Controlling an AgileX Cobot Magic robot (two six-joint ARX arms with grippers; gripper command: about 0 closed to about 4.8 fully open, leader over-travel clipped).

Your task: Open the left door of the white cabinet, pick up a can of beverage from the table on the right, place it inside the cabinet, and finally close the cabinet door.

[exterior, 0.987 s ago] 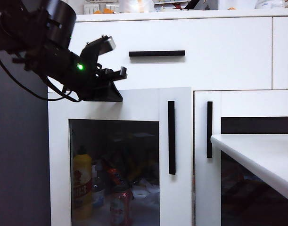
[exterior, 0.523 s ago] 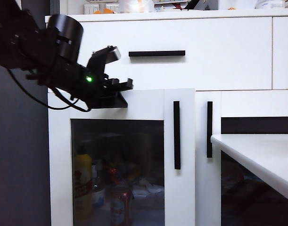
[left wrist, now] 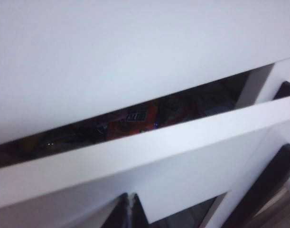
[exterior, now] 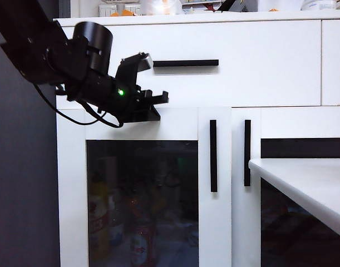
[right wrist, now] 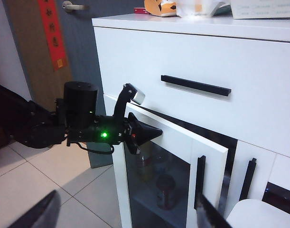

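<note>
**A:** Door, left one – where does it stand?

**B:** Ajar. Right wrist view shows it swung out from the cabinet on its left-hand hinge; left wrist view shows a dark gap between its top rail and the drawer front above.

**A:** Left gripper?

**B:** Left gripper sits against the front of the door's top rail, arm coming in from the left edge of the exterior view. Fingers closed together, tips side by side, nothing between them.

**A:** Behind the glass?

**B:** Dim. Yellow bottle at left, then the can low on the floor of the compartment, red and white, upright. Other items too dark to name.

**A:** Further right?

**B:** Door handle, then the right door's handle, both vertical black bars. Table edge juts in at lower right.

**A:** Right gripper?

**B:** Right gripper hangs well back from the cabinet, fingers spread wide, holding nothing.
</note>
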